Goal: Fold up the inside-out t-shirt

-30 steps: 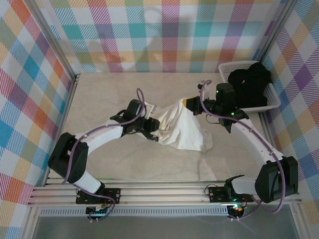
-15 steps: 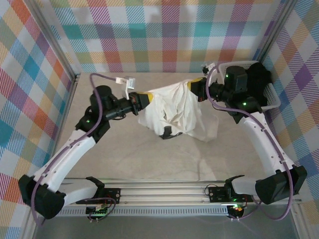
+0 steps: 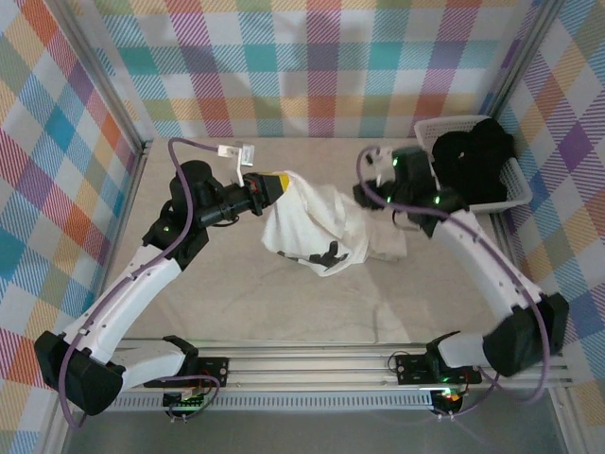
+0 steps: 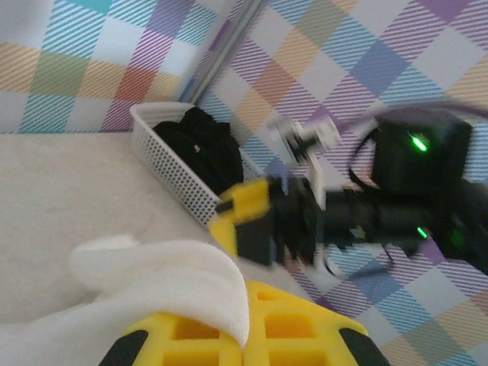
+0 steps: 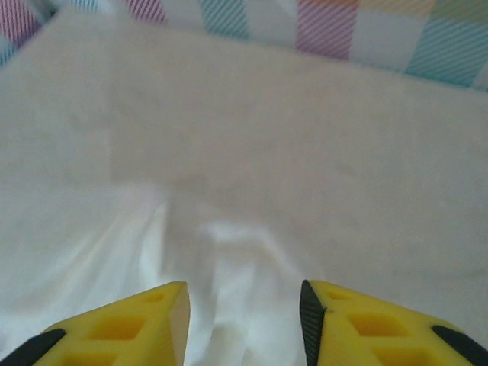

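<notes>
The inside-out t-shirt [image 3: 321,222] is a crumpled white cloth. One end is lifted at the left and the rest sags onto the table toward the right. My left gripper [image 3: 281,183] is shut on its raised edge. In the left wrist view the cloth [image 4: 168,282] is pinched between the closed yellow fingers [image 4: 245,343]. My right gripper [image 3: 371,200] hovers over the shirt's right part. Its fingers are open [image 5: 244,324], with loose white cloth [image 5: 229,259] below them and nothing between them. The left wrist view also shows the right gripper [image 4: 248,221], blurred.
A white plastic basket [image 3: 518,184] holding a black garment [image 3: 473,156] stands at the back right, close to the right arm. The left wrist view shows the same basket [image 4: 171,171]. Plaid walls enclose the beige table [image 3: 208,284] on three sides.
The right gripper has opened and let go of the shirt. The shirt's right side has fallen to the table. The left gripper first lifted its edge to the back left and is still moving.
</notes>
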Robot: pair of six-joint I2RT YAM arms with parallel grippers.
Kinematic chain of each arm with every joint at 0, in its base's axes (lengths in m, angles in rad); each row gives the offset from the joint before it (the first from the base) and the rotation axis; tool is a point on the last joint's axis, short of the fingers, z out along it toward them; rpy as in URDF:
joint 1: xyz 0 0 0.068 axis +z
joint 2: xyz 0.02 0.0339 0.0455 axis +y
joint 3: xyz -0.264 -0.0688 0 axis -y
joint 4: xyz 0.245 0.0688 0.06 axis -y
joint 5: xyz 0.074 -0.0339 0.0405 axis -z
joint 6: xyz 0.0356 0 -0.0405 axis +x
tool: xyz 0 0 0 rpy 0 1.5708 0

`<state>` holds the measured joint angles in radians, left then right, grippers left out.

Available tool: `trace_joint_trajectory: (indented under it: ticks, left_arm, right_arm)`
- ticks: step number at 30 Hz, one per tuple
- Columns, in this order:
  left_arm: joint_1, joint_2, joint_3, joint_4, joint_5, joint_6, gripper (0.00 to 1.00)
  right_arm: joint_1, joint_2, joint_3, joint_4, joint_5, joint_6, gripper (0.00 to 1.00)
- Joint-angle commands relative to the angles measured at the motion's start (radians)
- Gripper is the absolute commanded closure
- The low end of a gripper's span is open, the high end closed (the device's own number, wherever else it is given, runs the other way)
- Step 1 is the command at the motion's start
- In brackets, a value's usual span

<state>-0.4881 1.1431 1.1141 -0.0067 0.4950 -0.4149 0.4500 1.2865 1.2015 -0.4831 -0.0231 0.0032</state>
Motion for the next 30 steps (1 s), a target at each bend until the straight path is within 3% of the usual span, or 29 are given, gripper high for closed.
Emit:
trace_joint_trajectory:
  ticks: [1,4,7,10,18,22,24,26,27,30]
  left_arm:
    - [0.004,-0.005,-0.005,0.014,-0.012,0.031,1.0]
    - [0.004,-0.002,-0.005,0.007,-0.015,0.037,1.0]
    - [0.003,-0.005,-0.005,0.006,-0.009,0.041,1.0]
    - [0.004,-0.011,-0.008,-0.006,-0.008,0.044,1.0]
    - [0.004,-0.038,-0.027,-0.02,-0.025,0.053,1.0]
    - [0.003,-0.043,-0.022,-0.041,-0.052,0.06,1.0]
    - [0.003,-0.049,-0.02,-0.055,-0.082,0.064,1.0]
    - [0.005,-0.058,-0.022,-0.074,-0.132,0.067,1.0]
    - [0.007,-0.064,-0.021,-0.088,-0.165,0.066,1.0]
    - [0.01,-0.089,-0.015,-0.161,-0.315,0.073,1.0]
  right_arm:
    - [0.074,-0.132,-0.126,0.039,0.003,-0.012,0.54]
    - [0.102,-0.149,-0.279,0.126,-0.082,0.067,0.54]
    - [0.102,-0.092,-0.347,0.247,-0.083,0.108,0.53]
    - [0.074,-0.01,-0.316,0.325,-0.075,0.107,0.51]
    - [0.029,0.236,-0.235,0.418,-0.224,0.096,0.42]
    - [0.026,0.317,-0.2,0.477,-0.311,0.116,0.42]
    - [0.021,0.336,-0.179,0.492,-0.377,0.13,0.51]
    - [0.005,0.33,-0.161,0.501,-0.45,0.157,0.78]
    - [-0.013,0.31,-0.15,0.493,-0.474,0.171,0.87]
    - [-0.108,0.158,-0.11,0.436,-0.561,0.226,0.99]
